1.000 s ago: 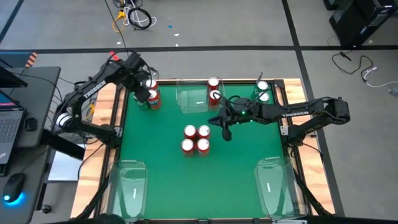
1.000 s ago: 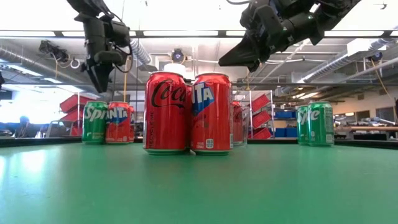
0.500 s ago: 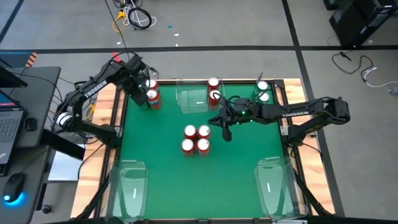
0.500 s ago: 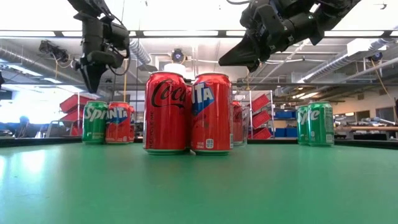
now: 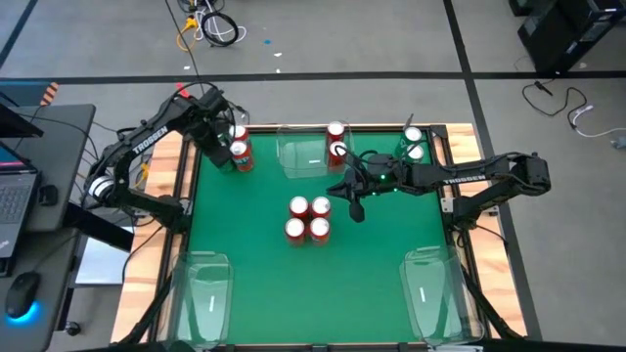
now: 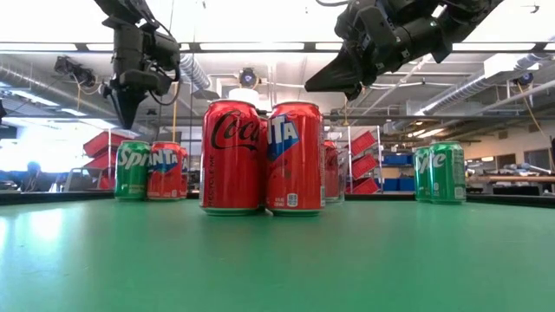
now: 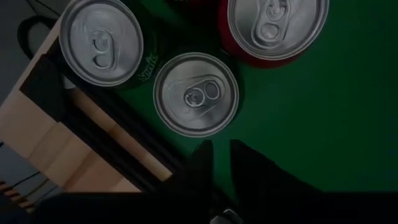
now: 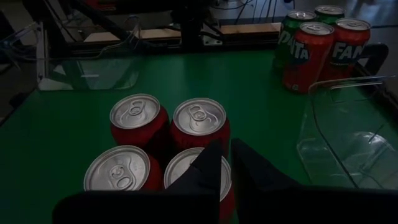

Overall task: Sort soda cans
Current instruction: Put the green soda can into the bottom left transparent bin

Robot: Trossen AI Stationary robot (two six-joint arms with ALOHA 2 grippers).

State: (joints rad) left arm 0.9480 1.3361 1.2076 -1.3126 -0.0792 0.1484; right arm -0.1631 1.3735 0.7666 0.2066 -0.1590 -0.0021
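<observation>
Left claw (image 5: 217, 147) hangs over the far-left corner of the green bench (image 5: 254, 264), above a bunch of green and red aluminium soda cans (image 5: 235, 153), fingers nearly together, gripping nothing. Right claw (image 5: 354, 209) is pinched closed and empty above bench centre, beside four red cans (image 5: 307, 218). Two green cans (image 5: 414, 143) sit far right, two red ones (image 5: 336, 139) in a clear plastic tray (image 5: 301, 154).

A green worktop (image 5: 372, 264) with a pale wooden rim carries three clear plastic trays. One tray (image 5: 303, 154) lies at the far edge, just beside the right tool (image 5: 354, 208); two more sit at the near left corner (image 5: 207, 293) and near right corner (image 5: 430, 288), well apart from both tools. A laptop (image 5: 15, 191) and mouse (image 5: 22, 293) sit on a desk beyond the left tool (image 5: 217, 156).
</observation>
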